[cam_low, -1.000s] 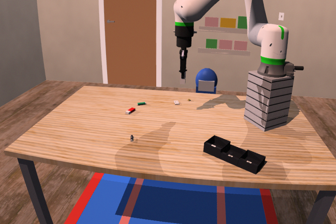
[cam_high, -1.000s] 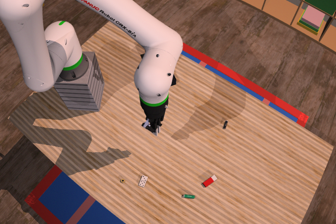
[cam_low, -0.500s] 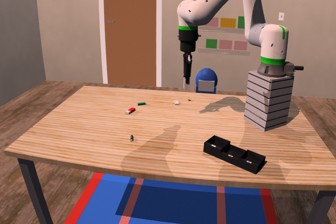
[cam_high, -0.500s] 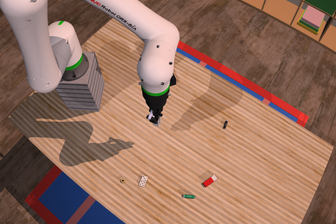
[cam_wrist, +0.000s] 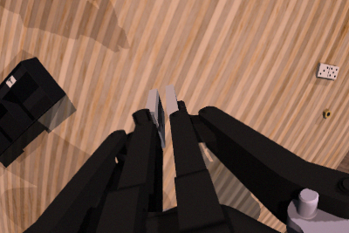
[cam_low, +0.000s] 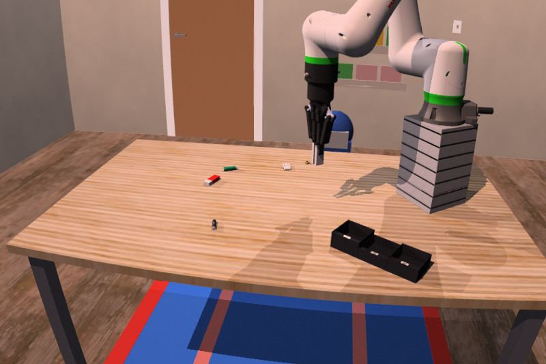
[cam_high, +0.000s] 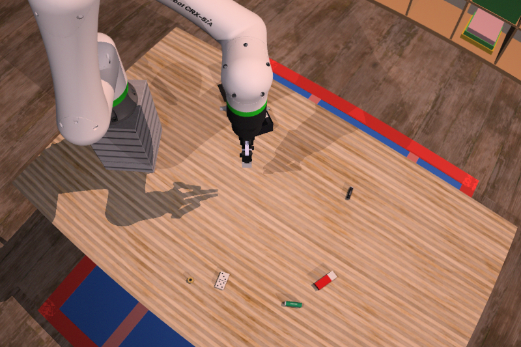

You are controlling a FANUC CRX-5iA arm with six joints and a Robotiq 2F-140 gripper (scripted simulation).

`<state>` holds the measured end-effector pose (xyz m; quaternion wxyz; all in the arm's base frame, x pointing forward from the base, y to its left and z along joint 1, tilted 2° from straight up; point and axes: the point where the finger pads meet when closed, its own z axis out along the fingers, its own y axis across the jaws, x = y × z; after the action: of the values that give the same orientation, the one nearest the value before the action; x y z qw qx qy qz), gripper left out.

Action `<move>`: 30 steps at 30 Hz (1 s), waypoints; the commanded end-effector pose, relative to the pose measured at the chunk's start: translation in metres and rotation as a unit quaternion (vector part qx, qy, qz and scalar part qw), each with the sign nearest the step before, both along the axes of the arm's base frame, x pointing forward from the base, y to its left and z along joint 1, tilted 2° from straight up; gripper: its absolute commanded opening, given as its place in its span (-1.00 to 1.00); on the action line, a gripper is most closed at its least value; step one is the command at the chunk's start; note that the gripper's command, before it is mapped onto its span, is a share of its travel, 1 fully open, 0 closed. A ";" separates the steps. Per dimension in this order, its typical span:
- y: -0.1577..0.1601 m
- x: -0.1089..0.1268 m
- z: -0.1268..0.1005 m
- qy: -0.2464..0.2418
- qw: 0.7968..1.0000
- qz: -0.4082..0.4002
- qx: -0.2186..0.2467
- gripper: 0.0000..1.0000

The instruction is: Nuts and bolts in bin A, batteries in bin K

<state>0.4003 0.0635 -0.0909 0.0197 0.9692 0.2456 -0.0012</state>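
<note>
My gripper (cam_high: 247, 164) (cam_low: 317, 161) (cam_wrist: 164, 99) points down above the table, its fingertips nearly together with nothing visible between them. A small brass nut (cam_high: 190, 280) (cam_low: 306, 162) (cam_wrist: 327, 113) lies near the table edge. A green battery (cam_high: 293, 304) (cam_low: 229, 168) lies on its side; one end shows at the wrist view's top right corner. A dark battery-like cylinder (cam_high: 349, 193) (cam_low: 214, 224) lies apart. Three joined black bins stand beyond the gripper: left bin (cam_low: 341, 243), middle bin (cam_low: 375, 260), right bin (cam_low: 403, 272). One label (cam_wrist: 10, 81) looks like T; the others are unreadable. The arm mostly hides the bins in the top view.
A white domino (cam_high: 221, 280) (cam_low: 286, 166) (cam_wrist: 328, 71) lies beside the nut. A red and white block (cam_high: 325, 280) (cam_low: 211, 179) lies near the green battery. The arm's ribbed pedestal (cam_high: 126, 147) (cam_low: 434, 166) stands on the table.
</note>
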 end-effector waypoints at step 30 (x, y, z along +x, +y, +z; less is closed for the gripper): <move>0.219 -0.086 -0.079 0.007 0.951 0.309 -0.003 -0.70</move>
<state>0.3223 0.2581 -0.1594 0.0185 0.8453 0.5339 -0.0033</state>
